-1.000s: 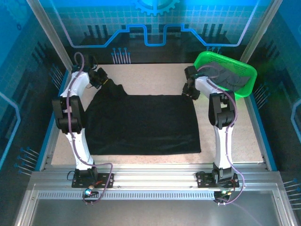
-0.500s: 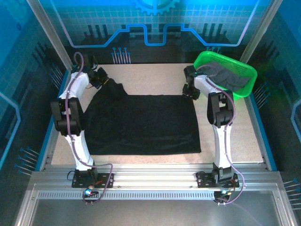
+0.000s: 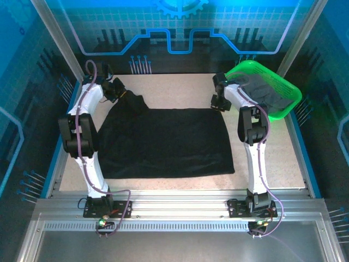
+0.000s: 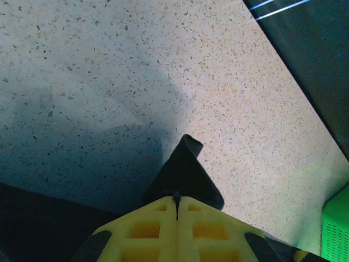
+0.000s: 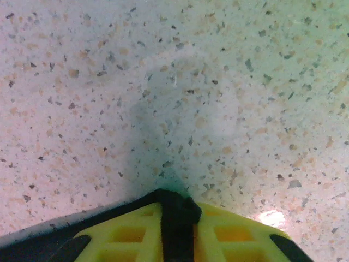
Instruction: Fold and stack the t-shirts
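**Table** point(image 3: 180, 87): a speckled beige surface that carries everything else.

**Black t-shirt** point(image 3: 169, 142): spread flat across the middle of the table, between the two arms. Its near hem runs along the near edge of the table. Its far left corner is drawn up into a peak toward the left gripper, and its far right corner ends at the right gripper.

**Green basket** point(image 3: 279, 113): mesh plastic, at the far right corner of the table, just beside the right arm and apart from the black t-shirt.

**Dark grey t-shirt** point(image 3: 267, 90): crumpled inside the green basket.

**Left gripper** point(image 3: 124, 94): at the far left of the table, over the peaked corner of the black t-shirt. In the left wrist view the yellow fingers point(image 4: 144, 218) are pressed together on the cloth. A small triangular tip of black fabric sticks out just beyond them, over bare table.

**Right gripper** point(image 3: 218, 103): at the far right corner of the black t-shirt, beside the green basket. In the right wrist view the yellow fingers point(image 5: 229, 229) are closing on a thin black strip of cloth between them. More black fabric trails off to the lower left, and the speckled table lies just past the fingertips.
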`<action>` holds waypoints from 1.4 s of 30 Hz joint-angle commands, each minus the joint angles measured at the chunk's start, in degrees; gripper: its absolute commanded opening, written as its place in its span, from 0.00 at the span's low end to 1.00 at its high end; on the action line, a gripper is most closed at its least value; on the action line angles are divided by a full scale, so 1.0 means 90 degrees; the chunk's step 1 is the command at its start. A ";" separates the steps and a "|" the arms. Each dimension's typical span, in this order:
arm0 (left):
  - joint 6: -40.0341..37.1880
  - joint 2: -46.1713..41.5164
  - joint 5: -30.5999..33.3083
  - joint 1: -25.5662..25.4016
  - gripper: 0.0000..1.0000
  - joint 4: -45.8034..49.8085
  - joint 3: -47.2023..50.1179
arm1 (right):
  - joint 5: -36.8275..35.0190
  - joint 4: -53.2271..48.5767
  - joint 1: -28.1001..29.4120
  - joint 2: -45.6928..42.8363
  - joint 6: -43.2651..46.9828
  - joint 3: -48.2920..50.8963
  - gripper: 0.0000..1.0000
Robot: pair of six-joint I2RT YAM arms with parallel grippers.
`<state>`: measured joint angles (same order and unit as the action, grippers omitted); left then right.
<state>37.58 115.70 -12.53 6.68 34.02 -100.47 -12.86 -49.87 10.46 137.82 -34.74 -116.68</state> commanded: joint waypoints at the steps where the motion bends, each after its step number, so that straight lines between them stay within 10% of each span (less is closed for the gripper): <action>1: 0.0036 -0.0347 -0.0122 -0.0039 0.00 0.0128 0.0164 | -0.0181 0.0088 -0.0204 0.0041 0.0025 0.0200 0.08; 14: -0.0275 -0.1109 0.0387 -0.0019 0.00 0.0230 0.0973 | -0.0282 0.1112 0.0024 -0.1533 0.0670 0.1533 0.00; 28: 0.0426 -0.4499 0.2557 -0.0009 0.00 0.0955 0.4326 | -0.0184 0.2011 0.0247 -0.3486 0.0638 0.4075 0.00; 42: 0.0851 -0.6486 0.3111 0.0000 0.00 0.2046 0.5874 | -0.0146 0.1913 0.0451 -0.4970 0.0237 0.6091 0.00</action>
<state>43.83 59.24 12.84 6.68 49.21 -49.12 -13.43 -32.10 13.93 95.81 -31.22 -64.12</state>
